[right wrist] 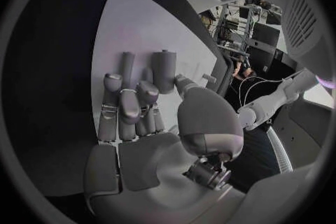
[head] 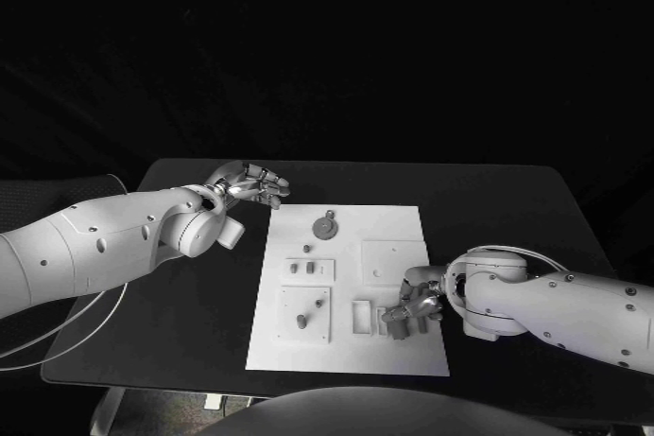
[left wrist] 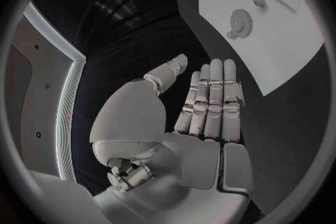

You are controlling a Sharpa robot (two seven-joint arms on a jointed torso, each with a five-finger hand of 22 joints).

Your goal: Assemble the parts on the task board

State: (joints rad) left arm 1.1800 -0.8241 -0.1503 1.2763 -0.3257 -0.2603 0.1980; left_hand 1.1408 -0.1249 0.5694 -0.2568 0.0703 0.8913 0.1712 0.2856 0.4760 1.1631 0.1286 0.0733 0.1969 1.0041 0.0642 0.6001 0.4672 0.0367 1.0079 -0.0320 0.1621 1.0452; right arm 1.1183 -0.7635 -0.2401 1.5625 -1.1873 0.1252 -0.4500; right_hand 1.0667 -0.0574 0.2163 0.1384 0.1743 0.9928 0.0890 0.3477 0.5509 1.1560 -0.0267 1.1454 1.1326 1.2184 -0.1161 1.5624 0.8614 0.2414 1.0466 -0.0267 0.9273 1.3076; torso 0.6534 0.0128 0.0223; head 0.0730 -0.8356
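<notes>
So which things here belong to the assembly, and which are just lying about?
Job:
task board
gear
small parts
pegs
right hand, over the board
left hand, off the board

Lying about:
cable
black table

The flat white task board [head: 395,230] looks like smooth, matt plastic or card. The small grey round gear-like part [head: 324,227] near the left hand seems dull plastic. The black table [head: 191,294] has a matt, even surface. The silver left hand [head: 249,185] shows glossy metallic links; the silver right hand [head: 412,308] likewise, behind smooth white plastic arm shells.
</notes>
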